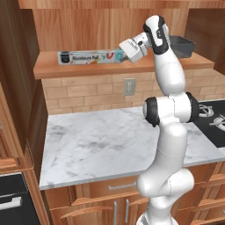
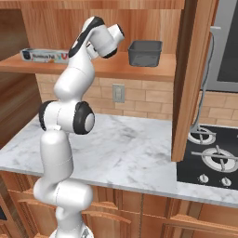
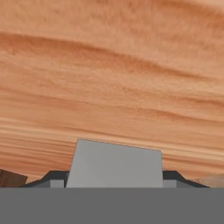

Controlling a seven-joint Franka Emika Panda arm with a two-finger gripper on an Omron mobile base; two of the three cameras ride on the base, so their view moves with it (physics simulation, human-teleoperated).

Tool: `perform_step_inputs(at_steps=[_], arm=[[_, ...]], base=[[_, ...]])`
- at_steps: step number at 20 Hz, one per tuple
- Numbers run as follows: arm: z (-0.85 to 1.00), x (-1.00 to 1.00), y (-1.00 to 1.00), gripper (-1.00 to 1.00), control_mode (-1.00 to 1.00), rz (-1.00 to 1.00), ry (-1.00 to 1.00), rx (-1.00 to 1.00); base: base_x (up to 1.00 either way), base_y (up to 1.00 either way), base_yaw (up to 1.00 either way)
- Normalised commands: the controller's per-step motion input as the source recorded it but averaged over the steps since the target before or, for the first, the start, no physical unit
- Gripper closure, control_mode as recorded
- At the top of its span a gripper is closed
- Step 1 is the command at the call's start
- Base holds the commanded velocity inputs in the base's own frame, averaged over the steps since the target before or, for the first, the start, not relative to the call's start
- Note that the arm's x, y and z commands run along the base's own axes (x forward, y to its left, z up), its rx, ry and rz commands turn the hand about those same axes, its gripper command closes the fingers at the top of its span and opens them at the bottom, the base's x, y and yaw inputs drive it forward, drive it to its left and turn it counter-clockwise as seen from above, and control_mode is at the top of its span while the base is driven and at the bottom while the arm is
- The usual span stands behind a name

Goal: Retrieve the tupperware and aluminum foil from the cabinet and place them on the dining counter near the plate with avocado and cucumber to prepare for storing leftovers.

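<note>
The aluminum foil (image 1: 88, 57) (image 2: 44, 56) lies lengthwise on the shelf of the brown wooden cabinet (image 1: 110, 69) (image 2: 116, 69). My gripper (image 1: 125, 56) is at the carton's right end. In the hand view the grey carton end (image 3: 114, 164) fills the space between my two dark fingertips (image 3: 56, 178), which press against its sides; my gripper (image 3: 114, 180) is shut on it. The tupperware (image 1: 182, 45) (image 2: 145, 52), a dark open tub, stands further right on the same shelf. The dining counter and the plate are out of view.
Below the shelf runs a marble worktop (image 1: 110, 140) (image 2: 130, 148) backed by tan brick with a wall outlet (image 1: 129, 86). A black stove (image 2: 209, 153) (image 1: 213, 121) sits to its right. A tall wooden panel (image 2: 190, 79) stands right of the tupperware.
</note>
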Motion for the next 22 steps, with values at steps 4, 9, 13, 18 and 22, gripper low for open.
perform_step_inputs(at_steps=[4,9,13,18,22], arm=[[0.00,0.00,0.00,1.00,-1.00,0.00,0.00,0.00],[0.00,-0.01,0.00,1.00,-1.00,0.00,0.00,0.00],[0.00,-0.35,0.00,1.00,-1.00,0.00,-0.06,0.00],[0.00,-0.95,0.00,1.00,-1.00,0.00,-0.10,0.00],[-0.10,-1.00,0.00,1.00,-1.00,0.00,-0.05,0.00]], base=[[0.00,0.00,0.00],[0.00,0.00,0.00],[0.00,0.00,0.00],[0.00,0.00,0.00],[0.00,0.00,0.00]])
